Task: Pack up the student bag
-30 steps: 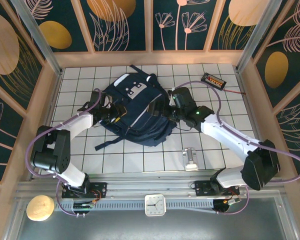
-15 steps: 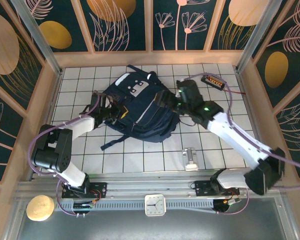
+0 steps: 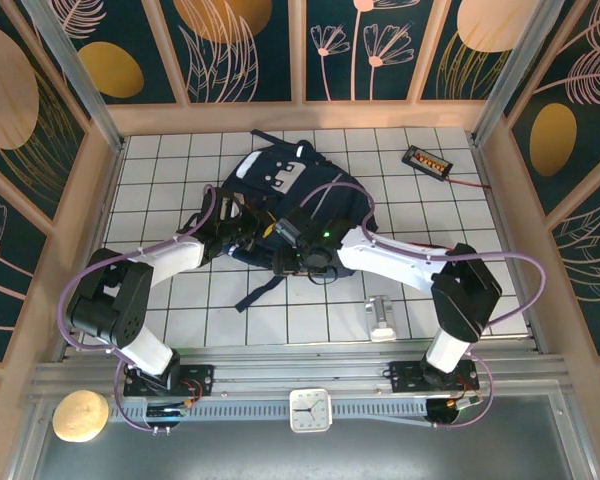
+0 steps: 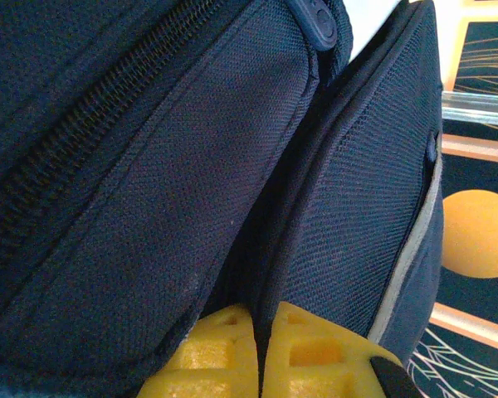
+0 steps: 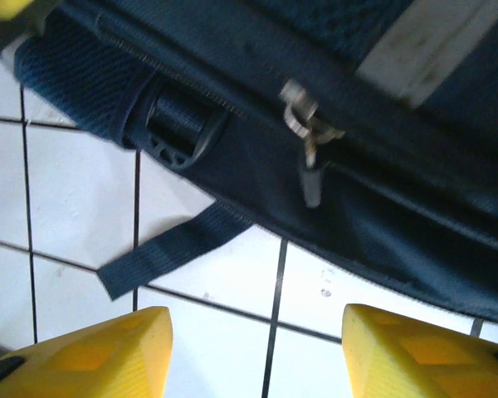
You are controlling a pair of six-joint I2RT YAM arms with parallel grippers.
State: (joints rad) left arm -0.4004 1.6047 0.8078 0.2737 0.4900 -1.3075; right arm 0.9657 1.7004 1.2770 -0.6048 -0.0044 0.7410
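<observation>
The right gripper has moved a little to the left and toward the front rail, and the student bag (image 3: 330,200) has slid a little to the right (it also looks more bunched).

In the left wrist view the left gripper (image 4: 261,352) has its yellow fingers (image 4: 203,361) pressed together at the bottom edge, pinching a dark fold of the bag's mesh fabric. The fold runs up between two navy panels, with a zip line in the upper left.

In the right wrist view the right gripper (image 5: 257,352) has its jaws spread, with bare white tile between them. Above it lies the bag's lower edge, with a metal zip pull (image 5: 307,145) (somewhat blurred), a black plastic loop (image 5: 170,137) and a loose strap end (image 5: 170,249).

From above, the bag sits at the upper centre of the tiled table (image 3: 450,225). The right wrist and purple cables cover its lower edge, so both sets of fingers are hard to make out there.

Around it:
- A black device with orange parts (image 3: 427,160) lies at the upper right.
- A small silvery object (image 3: 382,317) lies at the lower centre right.
- A white clock (image 3: 309,410) sits on the front rail.
- A round beige thing (image 3: 80,416) sits at the lower left.
</observation>
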